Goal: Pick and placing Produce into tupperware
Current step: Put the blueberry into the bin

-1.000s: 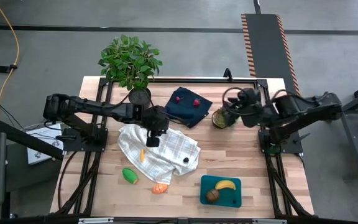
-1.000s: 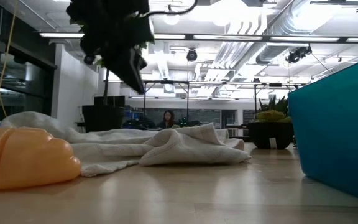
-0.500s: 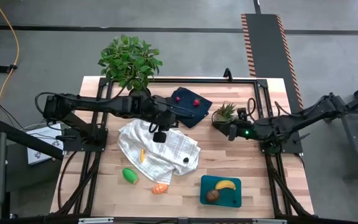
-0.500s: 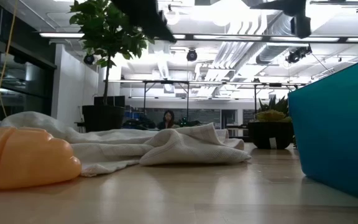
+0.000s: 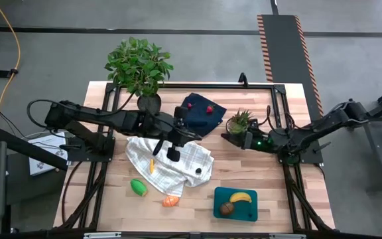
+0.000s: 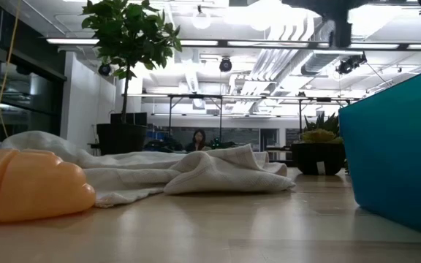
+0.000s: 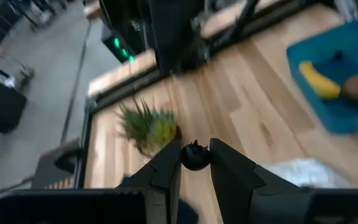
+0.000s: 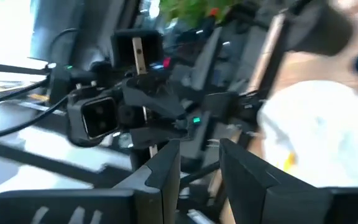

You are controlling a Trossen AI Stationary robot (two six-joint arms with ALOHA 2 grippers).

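Note:
My left gripper (image 5: 190, 133) hangs above the white checked cloth (image 5: 168, 162), shut on a small dark round piece (image 7: 194, 155). My right gripper (image 5: 225, 138) stands open and level beside the small spiky plant (image 5: 241, 121), nothing between its fingers (image 8: 166, 174). The teal tupperware (image 5: 251, 214) at the near right holds a yellow banana (image 5: 240, 197) and a brown round one (image 5: 226, 208). A green piece (image 5: 138, 187) and an orange piece (image 5: 170, 200) lie on the wood. Another orange piece (image 5: 152, 165) and a dark bit (image 5: 197, 170) lie on the cloth. Two red berries (image 5: 209, 108) rest on the navy cloth (image 5: 197, 116). My left gripper pinches the small dark round piece by its two sides (image 7: 194, 157) between its fingertips (image 7: 166, 171). The fingers point toward the table's right, slanting a little down. The piece is lifted clear of the cloth and the table.
A large leafy potted plant (image 5: 139, 66) stands at the far left. The spiky plant (image 7: 149, 127) lies ahead of my left gripper. In the low view the orange piece (image 6: 28, 191) and the tupperware's wall (image 6: 400, 146) flank the cloth (image 6: 181, 172). Bare wood lies between cloth and tupperware.
My left gripper has risen off the cloth with the dark piece, out of the low view's top, and gone toward the table's right and far side. My right arm has unfolded and come down, its gripper reaching toward the table's left past the spiky plant.

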